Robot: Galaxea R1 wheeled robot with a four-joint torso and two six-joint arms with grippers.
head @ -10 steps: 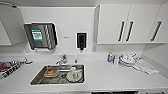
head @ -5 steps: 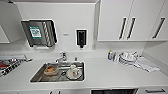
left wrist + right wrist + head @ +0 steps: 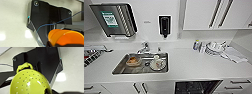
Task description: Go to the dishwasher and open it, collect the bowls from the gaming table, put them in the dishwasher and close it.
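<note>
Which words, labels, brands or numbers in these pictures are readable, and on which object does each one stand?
No text can be read.
Green and white label on the steel paper towel dispenser: too blurred.
Small grey mark on the white wall: too blurred.
Small bottle with a blue label on the white counter: too small.

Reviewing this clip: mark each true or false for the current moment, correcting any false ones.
1. The sink holds dishes. True.
2. An orange bowl shows in the left wrist view. True.
3. The green bowl in the right wrist view is solid, without holes. False: it is perforated and has a loop handle.
4. The dishwasher below the counter is shut. False: its dark inside shows.
5. The plates are stacked left of the sink. False: they stand to its right.
</note>
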